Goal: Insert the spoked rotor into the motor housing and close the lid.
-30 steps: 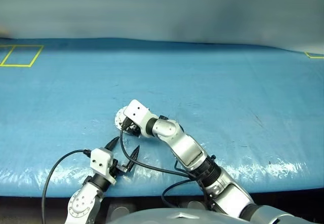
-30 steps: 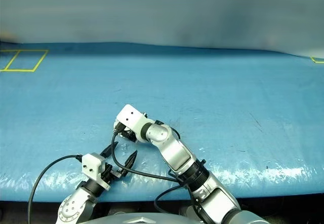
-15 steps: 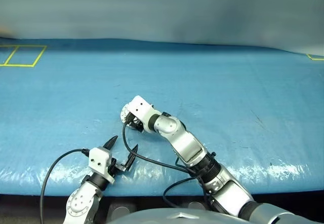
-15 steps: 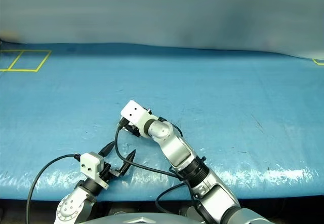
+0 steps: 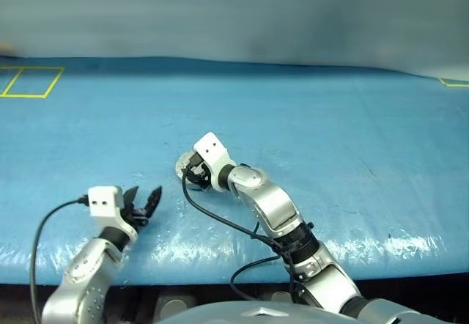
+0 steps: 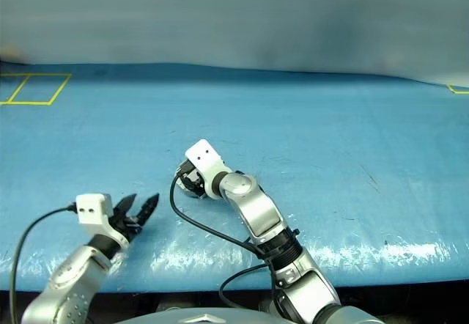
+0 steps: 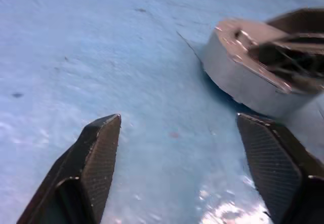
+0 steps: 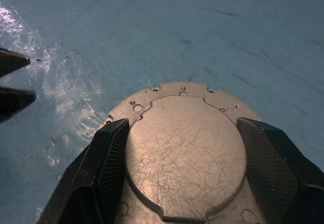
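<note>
Setting: robot test bench, lab-like | blue plastic-covered table spans the scene | yellow tape squares far left, far right | plain grey wall behind

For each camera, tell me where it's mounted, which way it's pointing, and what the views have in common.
Left and right eye views: on the head, facing forward and down over the blue table; both arms show.
Left wrist view: on the left wrist, looking past the open left gripper toward the motor housing.
Right wrist view: on the right wrist, looking down on the lid between the right gripper fingers.
Shared: both wrist views show the lidded housing.
</note>
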`<act>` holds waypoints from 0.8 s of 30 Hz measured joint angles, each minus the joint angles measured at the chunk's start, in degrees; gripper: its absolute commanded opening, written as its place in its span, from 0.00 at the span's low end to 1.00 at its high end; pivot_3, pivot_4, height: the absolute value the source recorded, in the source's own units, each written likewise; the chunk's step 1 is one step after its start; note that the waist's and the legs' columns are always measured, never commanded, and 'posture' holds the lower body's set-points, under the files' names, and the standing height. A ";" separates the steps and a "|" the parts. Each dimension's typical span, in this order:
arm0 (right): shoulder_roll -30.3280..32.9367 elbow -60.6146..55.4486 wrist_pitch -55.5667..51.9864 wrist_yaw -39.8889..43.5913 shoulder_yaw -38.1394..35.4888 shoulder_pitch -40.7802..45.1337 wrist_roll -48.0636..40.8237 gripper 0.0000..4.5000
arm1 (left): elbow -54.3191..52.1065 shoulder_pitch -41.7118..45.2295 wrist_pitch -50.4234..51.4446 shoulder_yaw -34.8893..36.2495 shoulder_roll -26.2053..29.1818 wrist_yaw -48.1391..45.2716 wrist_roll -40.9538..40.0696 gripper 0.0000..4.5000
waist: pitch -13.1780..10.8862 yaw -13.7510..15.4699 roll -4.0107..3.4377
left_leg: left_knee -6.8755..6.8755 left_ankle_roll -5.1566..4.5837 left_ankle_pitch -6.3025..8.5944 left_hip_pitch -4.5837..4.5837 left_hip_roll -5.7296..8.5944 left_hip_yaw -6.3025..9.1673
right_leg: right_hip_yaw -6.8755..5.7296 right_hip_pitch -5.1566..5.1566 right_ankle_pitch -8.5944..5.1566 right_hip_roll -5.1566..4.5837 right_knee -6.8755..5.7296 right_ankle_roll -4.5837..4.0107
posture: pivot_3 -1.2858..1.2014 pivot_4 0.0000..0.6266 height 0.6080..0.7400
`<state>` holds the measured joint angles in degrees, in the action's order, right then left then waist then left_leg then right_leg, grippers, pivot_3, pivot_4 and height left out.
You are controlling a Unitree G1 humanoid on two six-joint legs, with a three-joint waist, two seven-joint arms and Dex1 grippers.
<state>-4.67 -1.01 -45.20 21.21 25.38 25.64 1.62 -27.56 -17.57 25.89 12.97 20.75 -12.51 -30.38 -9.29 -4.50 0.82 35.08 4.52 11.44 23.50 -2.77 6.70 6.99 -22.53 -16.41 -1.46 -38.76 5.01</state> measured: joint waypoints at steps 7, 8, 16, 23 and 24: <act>-0.19 -0.35 -0.11 0.01 -0.04 -0.56 -0.49 0.67 | 8.19 13.20 4.26 -1.25 4.90 -3.35 1.36 0.03 | 0.13 -0.06 0.09 | -0.12 0.02 0.01 0.01 0.00 0.01 | -0.02 0.04 0.15 0.02 0.04 0.27 | 0.52 0.24 1.00; -0.19 -0.40 -0.11 0.01 -0.03 -0.59 -0.54 0.67 | 9.96 14.92 4.74 -1.89 5.22 -4.26 1.65 0.01 | 0.14 -0.08 0.10 | -0.14 0.02 0.01 0.02 0.00 0.01 | -0.03 0.04 0.16 0.03 0.04 0.27 | 0.52 0.24 1.00; -0.44 -1.17 -0.09 -0.40 0.10 -1.35 -0.74 0.67 | 16.37 22.07 5.33 -7.47 6.94 -14.08 3.11 0.01 | 0.15 -0.23 0.11 | -0.29 0.07 0.03 0.07 -0.02 0.00 | -0.02 0.13 0.16 0.02 0.03 0.27 | 0.52 0.24 1.00; -0.55 -1.43 -0.09 -0.62 0.16 -1.62 -0.74 0.67 | 18.83 25.70 8.58 -10.32 8.07 -18.04 3.77 0.01 | 0.14 -0.23 0.11 | -0.38 0.07 0.03 0.06 -0.02 0.01 | -0.03 0.10 0.14 0.03 0.03 0.25 | 0.52 0.24 1.00; -0.59 -1.44 -0.09 -0.67 0.13 -1.66 -0.76 0.67 | 18.95 26.08 8.66 -10.65 8.31 -18.24 4.40 0.01 | 0.15 -0.22 0.11 | -0.38 0.07 0.03 0.05 -0.02 0.01 | -0.03 0.11 0.14 0.02 0.03 0.25 | 0.52 0.24 1.00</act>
<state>-5.26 -2.45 -45.29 20.54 25.51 23.98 0.87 -8.61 8.52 34.55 2.32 29.06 -30.75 -25.98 -9.14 -4.72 0.93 34.70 4.58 11.47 23.56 -2.79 6.70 6.96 -22.42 -16.27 -1.44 -38.73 5.26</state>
